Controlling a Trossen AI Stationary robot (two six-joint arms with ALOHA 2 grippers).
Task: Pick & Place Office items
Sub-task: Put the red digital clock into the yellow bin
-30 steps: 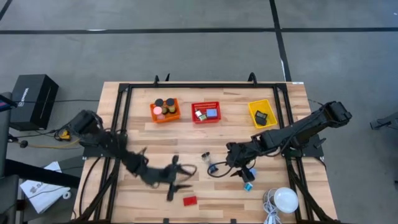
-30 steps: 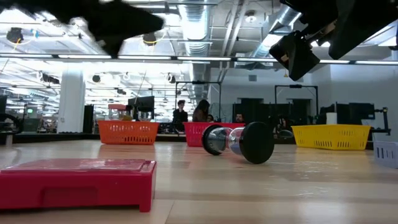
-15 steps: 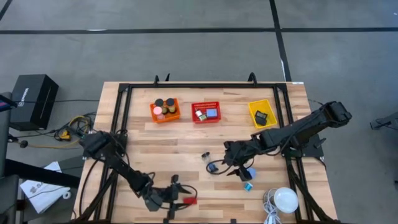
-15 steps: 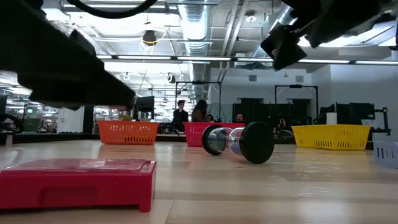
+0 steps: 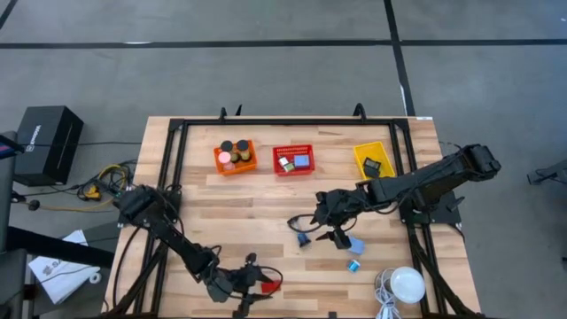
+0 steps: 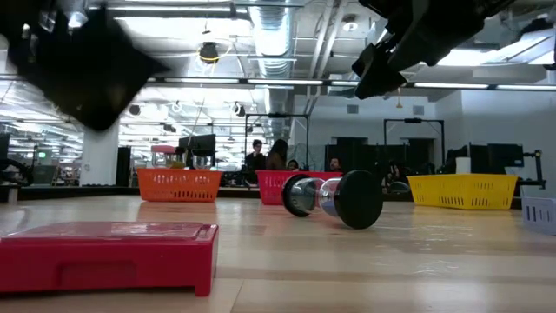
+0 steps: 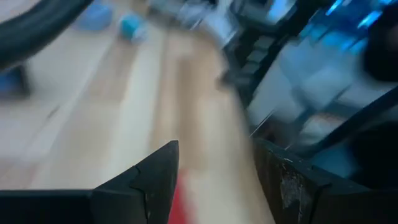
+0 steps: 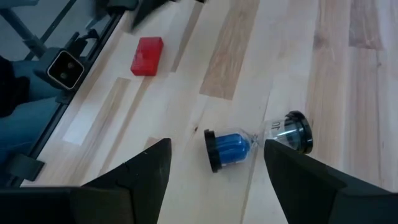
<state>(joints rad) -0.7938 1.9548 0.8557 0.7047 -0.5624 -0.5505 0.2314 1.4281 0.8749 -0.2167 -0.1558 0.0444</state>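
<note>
While open, left end effector hovers over flat red rectangle.

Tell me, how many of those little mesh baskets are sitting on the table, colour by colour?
Orange basket: 1
Red basket: 1
Yellow basket: 1
Total: 3
</note>
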